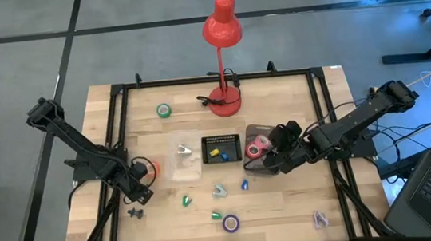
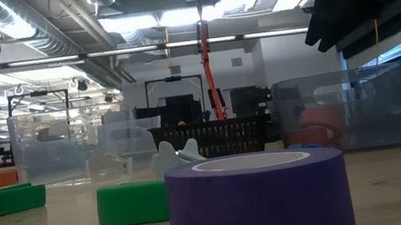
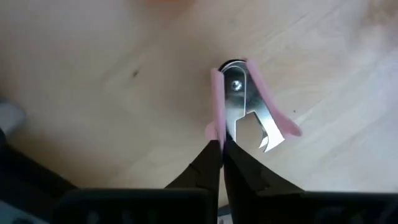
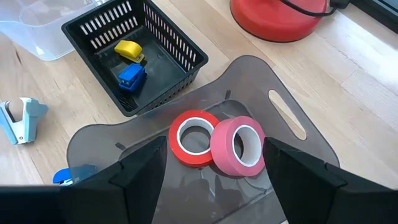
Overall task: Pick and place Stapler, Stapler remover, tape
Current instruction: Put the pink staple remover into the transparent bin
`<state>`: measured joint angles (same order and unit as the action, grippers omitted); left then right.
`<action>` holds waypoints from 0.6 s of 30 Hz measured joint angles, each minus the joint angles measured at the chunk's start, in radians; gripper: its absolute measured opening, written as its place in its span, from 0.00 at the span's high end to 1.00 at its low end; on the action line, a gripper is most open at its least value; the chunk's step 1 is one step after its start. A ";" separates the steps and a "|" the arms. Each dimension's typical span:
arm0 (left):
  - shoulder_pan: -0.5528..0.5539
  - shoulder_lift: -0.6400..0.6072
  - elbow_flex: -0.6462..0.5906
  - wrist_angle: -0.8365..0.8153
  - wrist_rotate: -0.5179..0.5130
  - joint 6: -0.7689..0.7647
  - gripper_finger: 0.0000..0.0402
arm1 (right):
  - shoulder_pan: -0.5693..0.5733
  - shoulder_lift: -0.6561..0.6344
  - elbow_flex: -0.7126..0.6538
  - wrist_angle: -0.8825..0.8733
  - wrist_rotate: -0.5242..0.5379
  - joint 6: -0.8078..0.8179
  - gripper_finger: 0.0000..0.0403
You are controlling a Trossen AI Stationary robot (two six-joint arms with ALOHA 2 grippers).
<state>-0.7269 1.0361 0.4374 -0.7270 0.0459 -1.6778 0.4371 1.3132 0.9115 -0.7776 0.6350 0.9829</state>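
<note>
A pink staple remover [image 3: 249, 102] with metal jaws hangs just over the wooden table. My left gripper [image 3: 221, 146], at the table's left [image 1: 138, 189], is shut at its lower end. An orange tape roll [image 1: 152, 169] lies just beside that arm. My right gripper [image 4: 214, 186] hangs open above a grey see-through bin [image 4: 286, 112], touching nothing. A red tape roll [image 4: 194, 138] and a pink one [image 4: 239, 148] lie in that bin. A black basket [image 4: 177, 46] holds a yellow stapler [image 4: 129, 50] and a blue one [image 4: 131, 74]. My left gripper pinches the free end of one pink wing [image 3: 213, 127] of the staple remover between its two fingertips. The fingers come from above, pointing down. The remover is held just over the table, its pivot end away from the fingers.
A red desk lamp [image 1: 220, 30] stands at the far edge. Loose on the table are a green tape roll [image 1: 164, 110], a purple roll [image 1: 231, 223], small green pieces [image 1: 185, 200], a light-blue remover [image 1: 220, 190] and another remover [image 1: 320, 219]. A clear bin [image 1: 174, 166] holds a white remover [image 1: 184, 149].
</note>
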 joint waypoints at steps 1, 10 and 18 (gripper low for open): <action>0.000 0.000 0.004 -0.001 -0.012 0.022 0.99 | 0.000 0.000 0.000 0.000 0.000 0.000 0.33; 0.000 -0.045 0.134 -0.057 -0.135 0.216 0.99 | 0.000 0.000 0.000 0.000 0.000 0.000 0.33; 0.050 -0.097 0.284 -0.149 -0.443 0.516 0.99 | 0.000 0.000 0.000 0.000 0.000 -0.003 0.33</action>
<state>-0.6774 0.9390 0.7217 -0.8755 -0.3973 -1.1615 0.4370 1.3132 0.9115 -0.7780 0.6353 0.9802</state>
